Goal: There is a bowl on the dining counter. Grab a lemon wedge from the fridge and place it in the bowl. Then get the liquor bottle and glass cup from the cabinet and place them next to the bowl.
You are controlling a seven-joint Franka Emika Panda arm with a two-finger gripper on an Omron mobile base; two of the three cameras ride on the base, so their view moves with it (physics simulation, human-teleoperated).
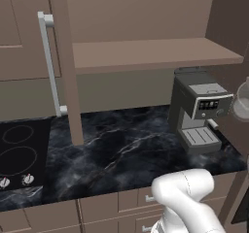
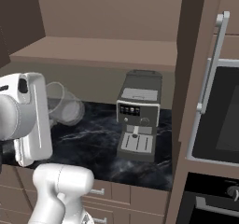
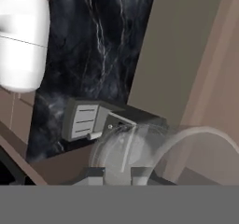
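A clear glass cup (image 3: 140, 148) lies on its side between my two dark fingertips, its wide rim toward the right of the hand view. My gripper (image 3: 116, 175) is shut on the cup's base. In the right base view the same glass cup (image 2: 64, 107) sticks out to the right of my white hand (image 2: 29, 120), held in the air above the counter's left part. In the left base view the glass cup (image 1: 242, 101) shows at the right edge, just right of the coffee machine.
A grey coffee machine (image 1: 198, 111) (image 2: 137, 118) stands on the black marble counter (image 1: 116, 152). Above it is a bare brown cabinet shelf (image 1: 155, 52) with an open door and white handle (image 1: 48, 62). A cooktop (image 1: 17, 154) lies at left, an oven (image 2: 219, 115) at right.
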